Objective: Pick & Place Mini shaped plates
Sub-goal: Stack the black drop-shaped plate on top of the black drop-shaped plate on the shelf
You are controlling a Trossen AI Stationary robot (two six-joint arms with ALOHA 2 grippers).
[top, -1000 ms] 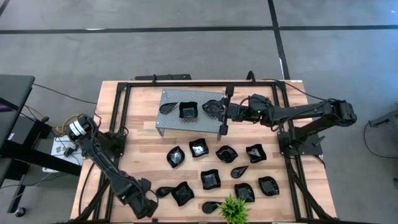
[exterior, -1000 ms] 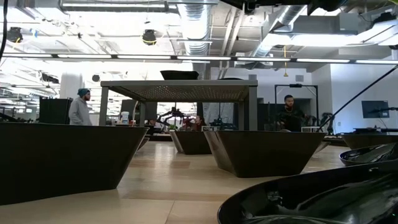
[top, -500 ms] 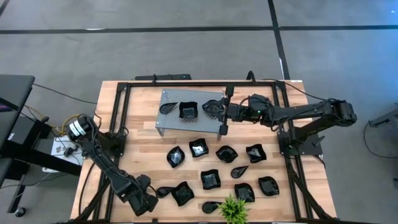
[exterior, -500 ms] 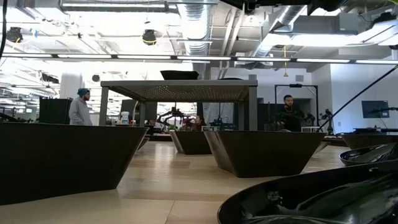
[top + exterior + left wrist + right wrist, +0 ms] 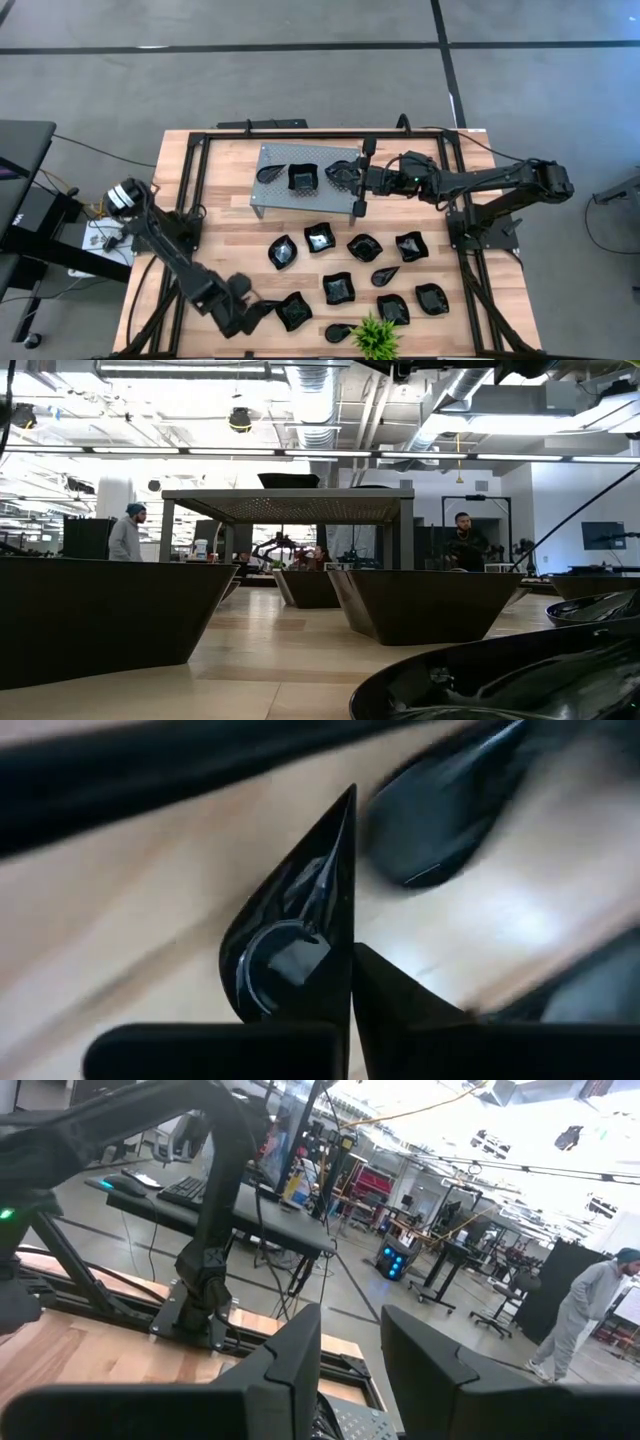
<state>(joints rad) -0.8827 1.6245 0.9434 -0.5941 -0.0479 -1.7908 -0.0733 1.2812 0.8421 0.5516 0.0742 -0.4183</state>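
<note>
Near the table's front left, my left gripper [image 5: 256, 311] points steeply down, shut on a glossy black teardrop plate [image 5: 285, 935]. Several more mini black plates [image 5: 338, 288] rest flat on the wood to its right, the nearest another teardrop one [image 5: 293, 311]. Three plates [image 5: 303, 177] sit on the grey perforated stand [image 5: 280, 195] at the back. My right gripper [image 5: 362, 180] hovers level at the stand's right end. In its own wrist view the right gripper [image 5: 350, 1350] is open with nothing between its fingers. My left gripper pinches the teardrop plate's raised rim along one long side [image 5: 348, 935] between its two fingers [image 5: 400, 1010]. The fingers come from above, pointing steeply down. The plate's pointed tip [image 5: 349, 795] reaches away from the fingers. Whether the plate is clear of the wood I cannot tell.
A small green plant [image 5: 375, 338] stands at the front edge, right of the held plate. Black frame rails [image 5: 190, 200] run along the table's left, right and far sides. People [image 5: 127, 535] stand in the room beyond the table.
My left gripper has moved a little toward the table's right and far edges onto the teardrop plate, turned somewhat, and shut on its rim.
</note>
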